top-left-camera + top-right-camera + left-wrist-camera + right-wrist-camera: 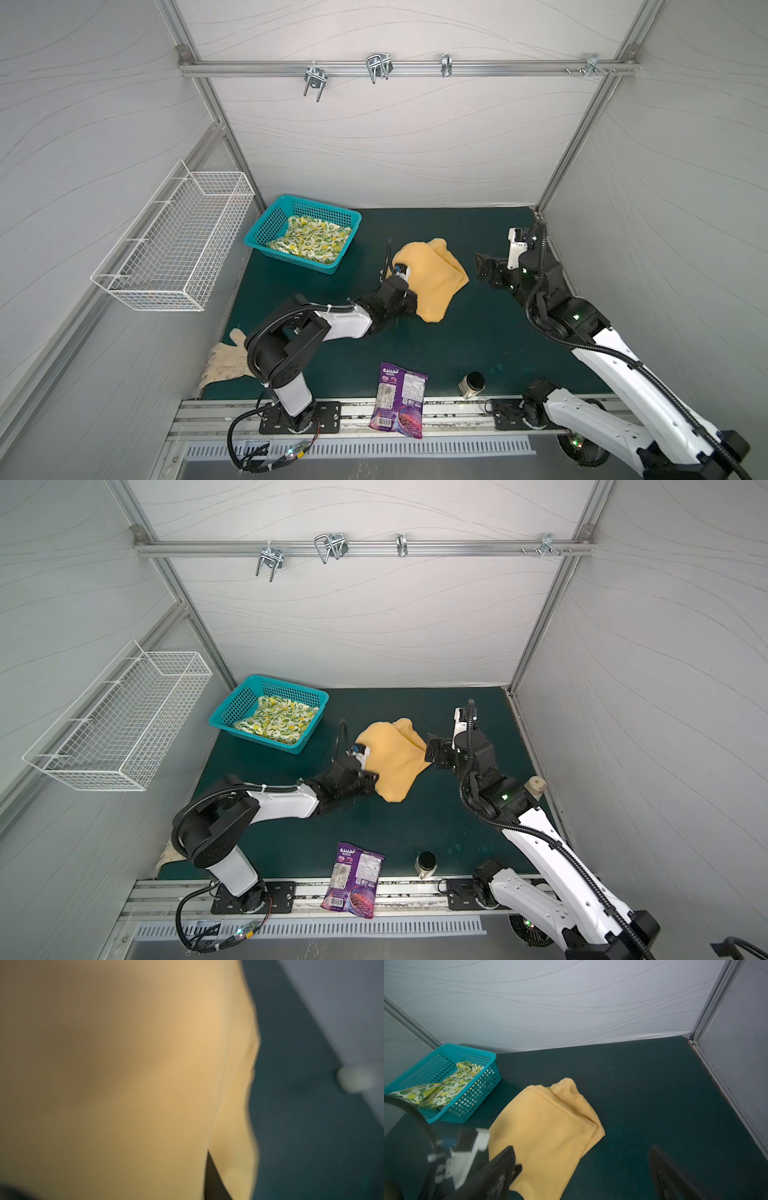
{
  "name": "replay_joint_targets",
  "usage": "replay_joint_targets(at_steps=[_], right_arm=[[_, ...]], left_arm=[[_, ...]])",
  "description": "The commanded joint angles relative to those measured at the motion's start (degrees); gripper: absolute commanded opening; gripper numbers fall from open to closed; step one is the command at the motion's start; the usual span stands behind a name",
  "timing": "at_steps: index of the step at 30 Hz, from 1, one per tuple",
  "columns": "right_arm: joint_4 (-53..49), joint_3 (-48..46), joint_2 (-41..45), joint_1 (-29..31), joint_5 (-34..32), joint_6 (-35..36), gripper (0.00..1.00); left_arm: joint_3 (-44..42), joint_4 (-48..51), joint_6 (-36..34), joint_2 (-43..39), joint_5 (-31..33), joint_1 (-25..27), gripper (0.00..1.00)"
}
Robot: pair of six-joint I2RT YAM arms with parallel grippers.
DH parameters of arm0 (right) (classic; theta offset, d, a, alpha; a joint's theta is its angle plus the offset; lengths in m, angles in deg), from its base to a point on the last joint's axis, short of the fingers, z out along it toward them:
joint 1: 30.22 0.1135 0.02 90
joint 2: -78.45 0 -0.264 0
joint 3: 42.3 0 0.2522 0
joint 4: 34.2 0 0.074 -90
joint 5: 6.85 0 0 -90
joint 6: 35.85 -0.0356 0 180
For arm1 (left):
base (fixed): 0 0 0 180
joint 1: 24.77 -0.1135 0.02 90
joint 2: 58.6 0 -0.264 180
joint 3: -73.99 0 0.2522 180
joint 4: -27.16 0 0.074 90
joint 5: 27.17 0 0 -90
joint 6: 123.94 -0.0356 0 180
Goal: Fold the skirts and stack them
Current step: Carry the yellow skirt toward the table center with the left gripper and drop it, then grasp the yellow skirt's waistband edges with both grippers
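My left gripper (409,300) is buried against the left-hand edge of the mustard-yellow skirt (432,278) in both top views. The cloth is draped over its tip. From its wrist camera the skirt (124,1064) is a blurred wall of yellow, with only a dark sliver of one finger (210,1176) poking out. I cannot tell whether the jaws are parted or pinching the fabric.

My right gripper (582,1149) hangs near the skirt's right-hand corner with its jaws spread wide and nothing between them but mat and the skirt's edge. A top view shows it (434,752) pointing toward the cloth.

The mustard-yellow skirt lies in the middle of the green mat (457,345) as a rough, rumpled rectangle. It appears doubled over along its far edge, with a loose fold bunched at the far corner.

The lemon-print skirt (311,241) sits crumpled inside the teal basket (266,226) at the far left of the mat, well apart from the yellow one.

At the front edge, a purple snack bag (399,399) overhangs the mat. A small dark-lidded jar (471,384) stands near it, to its right.
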Motion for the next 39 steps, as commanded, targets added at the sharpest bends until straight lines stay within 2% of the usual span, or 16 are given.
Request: replay_joint_targets(at_steps=[1, 3, 4, 5, 6, 7, 9, 10, 16, 18, 21, 24, 28, 32, 39], right_arm=[[0.0, -1.0, -0.8, 0.0, 1.7, -2.1, 0.99], [0.7, -1.7, -1.8, -0.1, 2.2, -2.2, 0.99], [0.9, -1.8, -2.4, -0.2, 2.4, -2.5, 0.99], [0.9, -1.9, -3.0, -0.2, 2.6, -2.4, 0.99], [1.2, -2.1, -3.8, -0.2, 3.1, -2.7, 0.99], [1.4, -2.4, -4.6, -0.3, 3.6, -2.7, 0.99], [2.3, -2.9, -6.0, -0.4, 4.6, -3.1, 0.99], [2.7, -3.2, -6.7, -0.4, 5.1, -3.4, 0.99], [4.0, -3.3, -11.6, -0.5, 8.4, -3.7, 0.99], [4.3, -2.9, -13.4, -0.6, 10.2, -3.0, 0.99], [3.8, -1.8, -16.4, -1.4, 13.1, -1.6, 0.99], [3.8, -1.3, -19.1, -3.5, 17.3, -1.1, 0.99], [4.4, -0.6, -23.2, -6.2, 21.4, 0.9, 0.99], [4.2, 1.1, -27.4, -7.6, 24.8, 2.3, 0.99], [3.2, 3.1, -32.1, -7.7, 27.8, 3.8, 0.97]], left_arm=[[-5.6, -19.1, 6.7, -2.6, 8.1, 5.8, 0.42], [-9.5, -20.8, 7.8, -5.0, 12.0, 9.2, 0.54], [-10.8, -20.6, 8.4, -6.7, 13.4, 10.4, 0.65], [-11.6, -19.5, 9.3, -8.2, 14.1, 10.8, 0.69], [-12.1, -17.9, 10.0, -10.2, 14.4, 10.9, 0.82], [-12.2, -16.1, 10.3, -12.2, 14.8, 11.1, 0.83], [-11.2, -11.6, 9.3, -15.9, 15.6, 11.0, 0.96], [-10.0, -8.5, 8.2, -17.4, 16.1, 11.0, 0.99], [1.8, 12.1, 2.7, -25.5, 18.3, 10.0, 0.99], [6.4, 18.6, 3.8, -26.2, 15.8, 6.5, 0.99], [9.1, 22.0, 6.9, -26.1, 9.6, -0.5, 0.99], [12.1, 25.8, 5.2, -24.7, 9.6, -3.8, 0.99], [18.7, 30.5, 4.1, -17.6, 3.7, -8.8, 0.99], [28.4, 37.2, 3.6, -7.0, -2.4, -12.7, 0.99], [49.5, 57.2, 0.6, 9.0, -5.5, -15.1, 0.98]])
